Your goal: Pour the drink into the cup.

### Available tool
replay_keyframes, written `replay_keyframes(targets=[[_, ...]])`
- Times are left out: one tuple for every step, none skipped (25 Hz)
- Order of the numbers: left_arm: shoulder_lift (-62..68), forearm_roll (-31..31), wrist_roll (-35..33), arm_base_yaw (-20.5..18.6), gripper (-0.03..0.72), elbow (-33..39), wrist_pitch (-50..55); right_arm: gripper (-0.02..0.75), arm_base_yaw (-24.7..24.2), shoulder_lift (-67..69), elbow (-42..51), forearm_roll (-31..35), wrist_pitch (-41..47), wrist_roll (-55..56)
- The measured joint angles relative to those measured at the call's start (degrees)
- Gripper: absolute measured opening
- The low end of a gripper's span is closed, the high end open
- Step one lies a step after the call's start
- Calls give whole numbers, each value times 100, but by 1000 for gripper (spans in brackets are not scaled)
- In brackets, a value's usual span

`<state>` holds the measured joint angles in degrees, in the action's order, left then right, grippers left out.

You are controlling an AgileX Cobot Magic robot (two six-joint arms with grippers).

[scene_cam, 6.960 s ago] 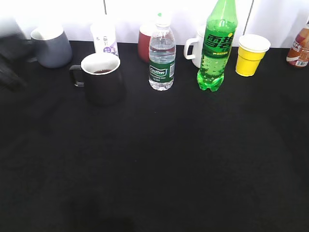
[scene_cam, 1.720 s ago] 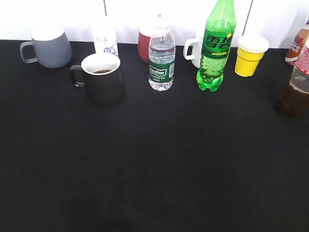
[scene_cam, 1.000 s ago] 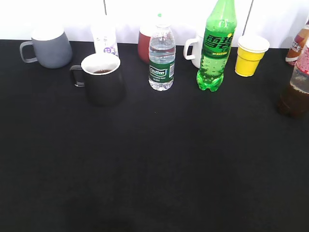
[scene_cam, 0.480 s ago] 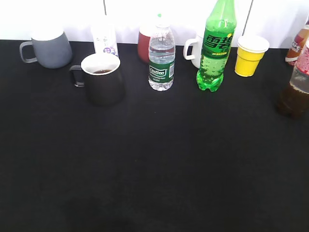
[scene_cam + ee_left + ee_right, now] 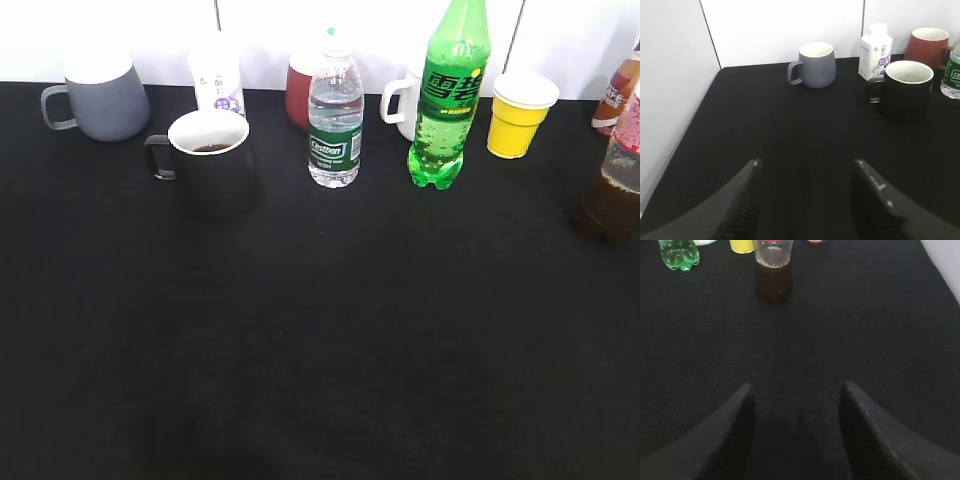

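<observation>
Black cloth covered the table [image 5: 330,330]. The cup [image 5: 212,163] stood left of centre with dark liquid at its bottom, handle pointing left. The drink [image 5: 612,178] stood upright at the right edge, well apart from the cup, half cut off in the exterior view. Between them in a row: water bottle [image 5: 334,122], green soda bottle [image 5: 446,95], yellow paper cup [image 5: 519,112]. Behind the cup sat a grey mug [image 5: 98,96], a small white carton [image 5: 217,80] and a red mug [image 5: 298,92]. Left gripper [image 5: 807,200] hung spread apart with nothing held, the cup ahead to its right. Right gripper [image 5: 796,427] was likewise spread wide and empty, the drink straight ahead with bare cloth between
</observation>
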<state>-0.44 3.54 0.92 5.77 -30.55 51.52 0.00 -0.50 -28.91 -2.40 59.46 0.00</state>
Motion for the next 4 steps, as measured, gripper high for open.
replay_keyframes(targets=[[0,0,0,0,423,0,0,419,0,0,0,0,0,0],[0,0,0,0,423,0,0,419,0,0,0,0,0,0],[0,0,0,0,423,0,0,419,0,0,0,0,0,0],[0,0,0,0,423,0,0,419,0,0,0,0,4,0]])
